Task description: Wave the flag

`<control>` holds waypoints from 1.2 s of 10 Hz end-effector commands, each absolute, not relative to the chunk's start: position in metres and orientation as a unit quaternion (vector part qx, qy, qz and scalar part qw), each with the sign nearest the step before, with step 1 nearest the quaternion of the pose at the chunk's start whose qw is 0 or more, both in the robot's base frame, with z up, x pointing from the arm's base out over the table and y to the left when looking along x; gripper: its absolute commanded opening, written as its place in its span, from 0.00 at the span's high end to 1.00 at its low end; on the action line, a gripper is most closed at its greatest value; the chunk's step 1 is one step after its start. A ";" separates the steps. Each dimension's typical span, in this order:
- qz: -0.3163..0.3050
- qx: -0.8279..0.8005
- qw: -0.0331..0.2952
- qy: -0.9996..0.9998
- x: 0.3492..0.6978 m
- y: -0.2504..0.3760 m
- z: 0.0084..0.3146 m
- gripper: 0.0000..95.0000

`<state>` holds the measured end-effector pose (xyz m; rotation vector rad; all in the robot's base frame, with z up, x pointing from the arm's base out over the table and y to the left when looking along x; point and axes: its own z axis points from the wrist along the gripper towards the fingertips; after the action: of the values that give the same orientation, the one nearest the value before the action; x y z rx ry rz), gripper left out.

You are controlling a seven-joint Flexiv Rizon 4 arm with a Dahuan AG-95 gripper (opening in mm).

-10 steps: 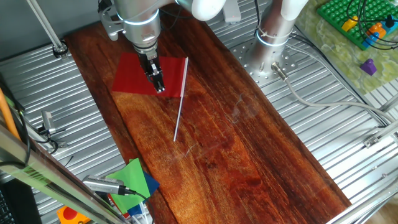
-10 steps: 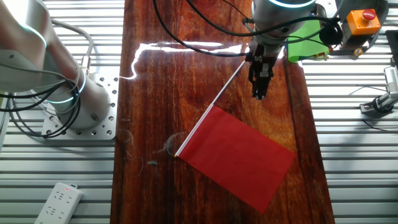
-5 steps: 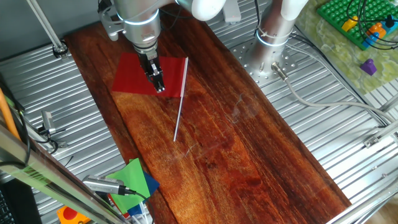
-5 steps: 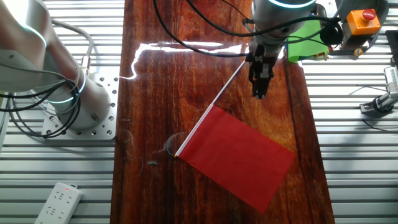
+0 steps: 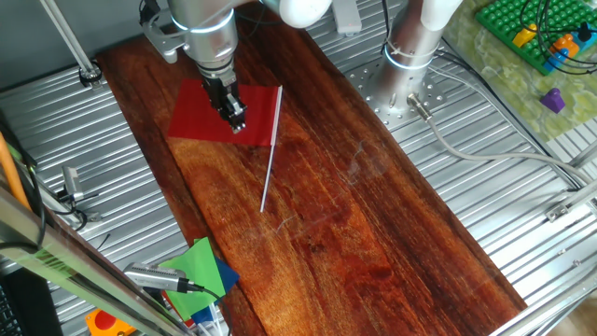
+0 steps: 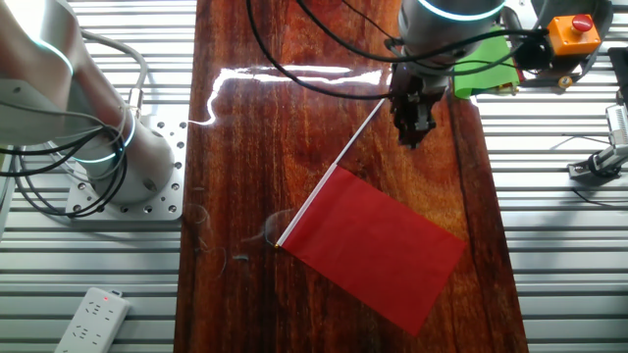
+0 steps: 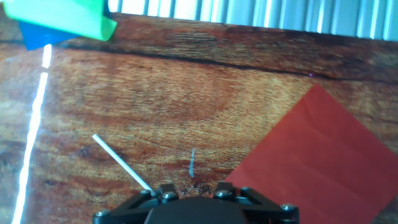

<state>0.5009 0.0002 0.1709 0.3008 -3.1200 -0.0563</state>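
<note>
The flag [image 6: 378,240] lies flat on the wooden table [image 5: 373,233], its red cloth spread out and its thin white stick [image 5: 270,168] running along one edge of the cloth and out past it across the boards, so the bare part of the stick is free to be picked up. The gripper [image 6: 414,132] hangs above the table near the stick, pointing down, and holds nothing; from the fixed views it looks raised off the wood, beside the stick and not around it. Its jaws look narrow, but they are partly open (the hand view shows the stick's free end just beside the hand). Green and blue sheets [image 7: 59,22] sit at the table's far end, well apart from the flag. Judging by this, the grasp has not yet been made.
</note>
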 end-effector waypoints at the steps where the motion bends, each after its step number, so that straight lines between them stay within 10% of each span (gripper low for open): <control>1: -0.017 0.097 0.003 -0.995 0.501 0.001 0.172 1.00; 12: -0.016 0.097 0.004 -0.995 0.506 0.003 0.175 1.00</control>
<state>0.5067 0.0026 0.1748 0.3050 -3.1171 -0.0497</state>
